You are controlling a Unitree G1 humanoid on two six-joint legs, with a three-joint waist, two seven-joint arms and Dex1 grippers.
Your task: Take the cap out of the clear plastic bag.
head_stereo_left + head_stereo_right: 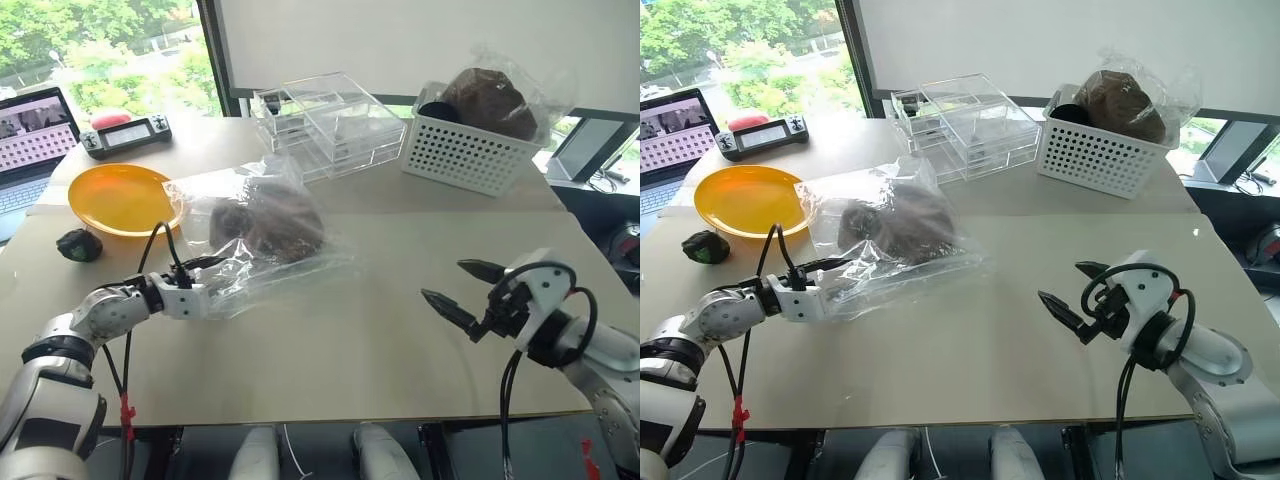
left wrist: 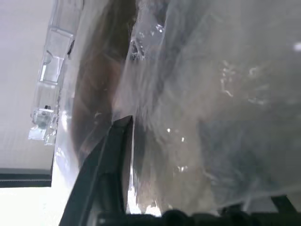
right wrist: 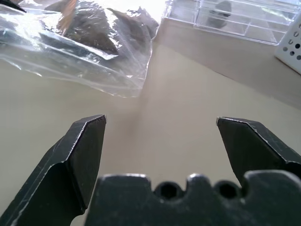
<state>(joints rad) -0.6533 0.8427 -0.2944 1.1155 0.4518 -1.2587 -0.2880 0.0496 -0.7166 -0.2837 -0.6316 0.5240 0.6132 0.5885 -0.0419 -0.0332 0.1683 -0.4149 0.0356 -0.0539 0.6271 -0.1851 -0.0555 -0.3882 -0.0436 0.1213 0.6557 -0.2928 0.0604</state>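
Observation:
The clear plastic bag (image 1: 300, 262) lies wrinkled on the table's middle left, just right of the yellow plate. The brown cap (image 1: 268, 225) sits inside it as a low mound. My left gripper (image 1: 212, 278) is at the bag's near left edge, with one black finger (image 2: 113, 155) pressed against the film and the jaws apart; plastic drapes over them. My right gripper (image 1: 445, 280) hovers open over bare table to the right, well away from the bag (image 3: 94, 52), with nothing between its fingers.
A yellow plate (image 1: 118, 197) and a small dark object (image 1: 78, 245) lie at the left. Clear acrylic drawer boxes (image 1: 330, 125) stand behind the bag. A white perforated basket (image 1: 465, 155) with a wrapped dark brown mound (image 1: 490, 100) is back right. A laptop (image 1: 30, 135) and a controller (image 1: 127, 133) sit far left.

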